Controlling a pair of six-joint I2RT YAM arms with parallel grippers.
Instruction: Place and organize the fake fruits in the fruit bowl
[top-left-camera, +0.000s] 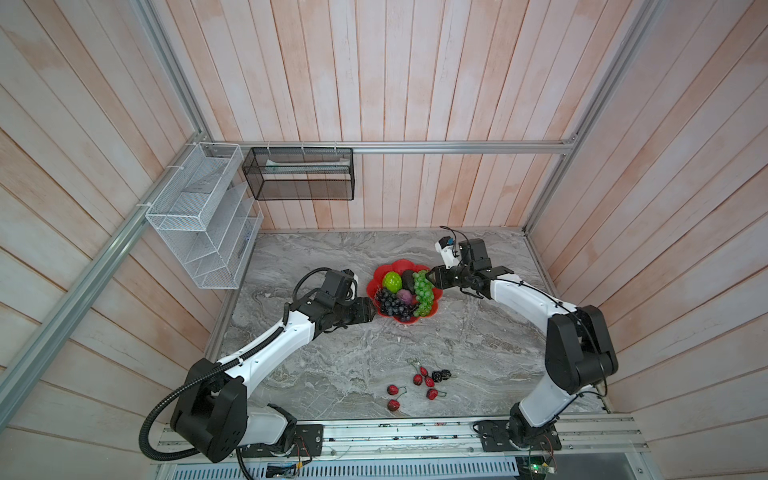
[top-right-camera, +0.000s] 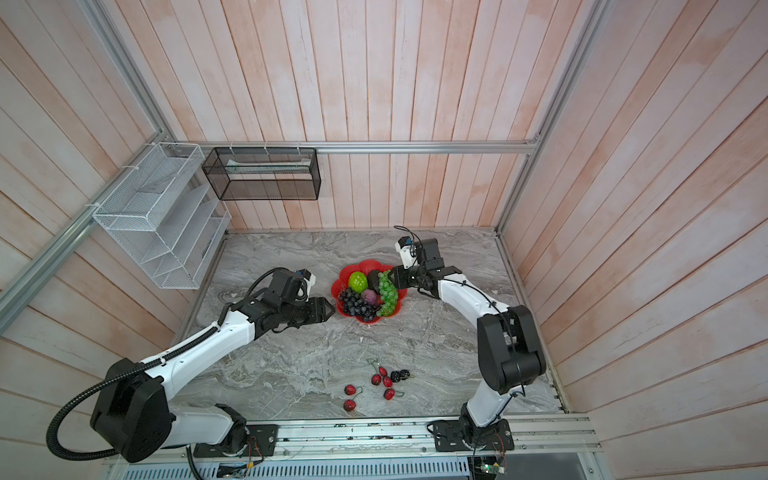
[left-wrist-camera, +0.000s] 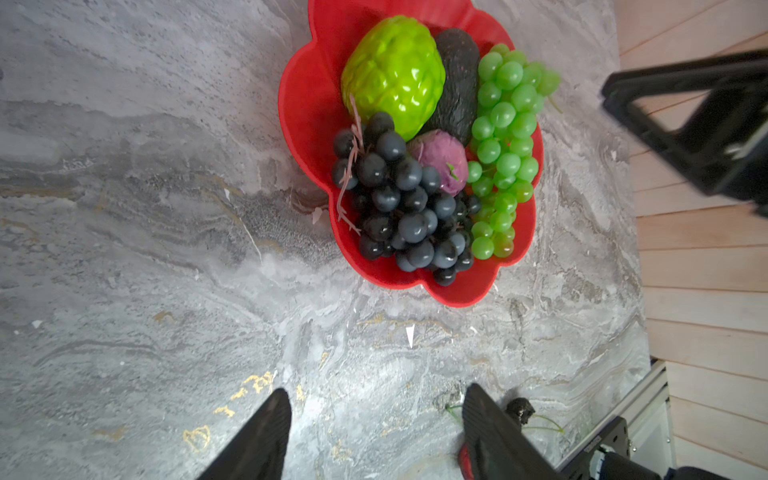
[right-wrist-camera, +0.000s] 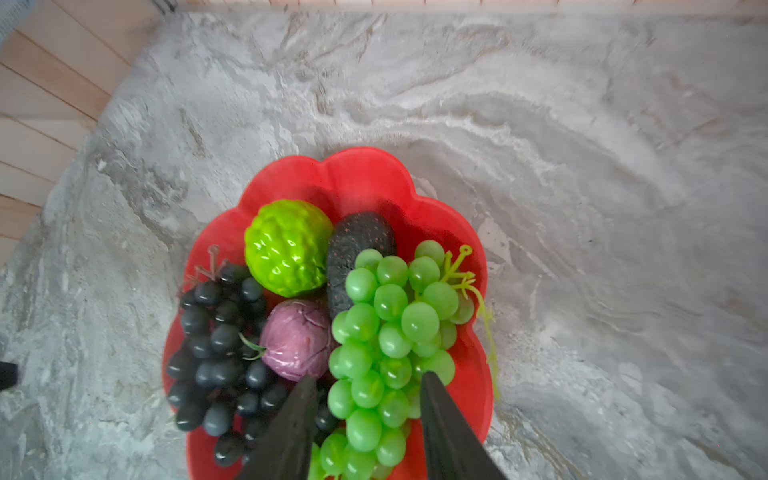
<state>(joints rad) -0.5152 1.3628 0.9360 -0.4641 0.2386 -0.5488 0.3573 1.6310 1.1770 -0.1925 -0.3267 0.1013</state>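
The red flower-shaped fruit bowl (top-left-camera: 380, 276) (left-wrist-camera: 307, 104) (right-wrist-camera: 365, 174) holds a bumpy lime-green ball (top-left-camera: 392, 281), a black rough oval (top-left-camera: 409, 277), a purple-pink ball (top-left-camera: 405, 296), a dark grape bunch (top-left-camera: 390, 304) and a green grape bunch (top-left-camera: 424, 291) (right-wrist-camera: 390, 316). My right gripper (top-left-camera: 430, 279) (right-wrist-camera: 368, 376) is open, its fingers astride the green bunch, which rests in the bowl. At the bowl's left rim my left gripper (top-left-camera: 376, 311) (left-wrist-camera: 376, 415) hangs open over bare marble. Several small red stemmed fruits (top-left-camera: 417, 379) and black berries (top-left-camera: 441, 375) lie on the table's front.
A white wire basket (top-left-camera: 195, 216) and a black mesh basket (top-left-camera: 299, 174) hang on the back-left walls. Wooden walls enclose the marble table (top-left-camera: 332, 353). A metal rail (top-left-camera: 415, 434) runs along the front edge. The right arm (left-wrist-camera: 698, 124) shows in the left wrist view.
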